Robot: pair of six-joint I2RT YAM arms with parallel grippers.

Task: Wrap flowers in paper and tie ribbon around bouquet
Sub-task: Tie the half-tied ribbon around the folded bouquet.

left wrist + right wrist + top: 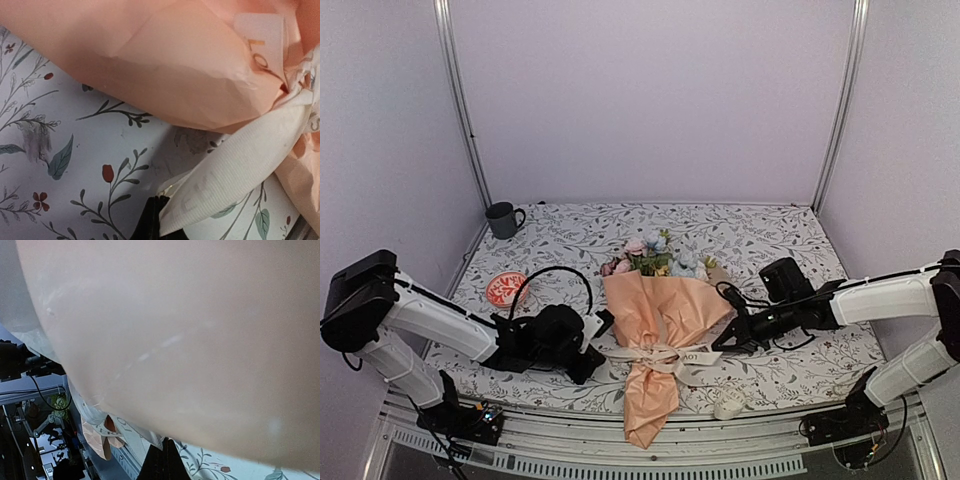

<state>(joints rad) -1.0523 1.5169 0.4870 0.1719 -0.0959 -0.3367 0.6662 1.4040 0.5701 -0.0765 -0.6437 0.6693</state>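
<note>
Beside the bouquet (660, 310), my left fingers (152, 225) pinch a ribbon (240, 170) end, seemingly to hold the tie snug; my right fingers (160, 465) are closed too.

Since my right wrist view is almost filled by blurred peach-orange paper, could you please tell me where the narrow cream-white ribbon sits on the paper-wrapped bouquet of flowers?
Observer: The narrow cream-white ribbon is tied around the pinched waist of the peach-orange paper-wrapped bouquet, between the blooms and the paper tail.
Operator: Thank you. What is the left gripper doing?
Observer: The left gripper is shut on one ribbon end beside the knot.
Operator: Is anything else lying loose nearby?
Observer: A small white roll lies on the right arm's side of the bouquet's paper tail.
</note>
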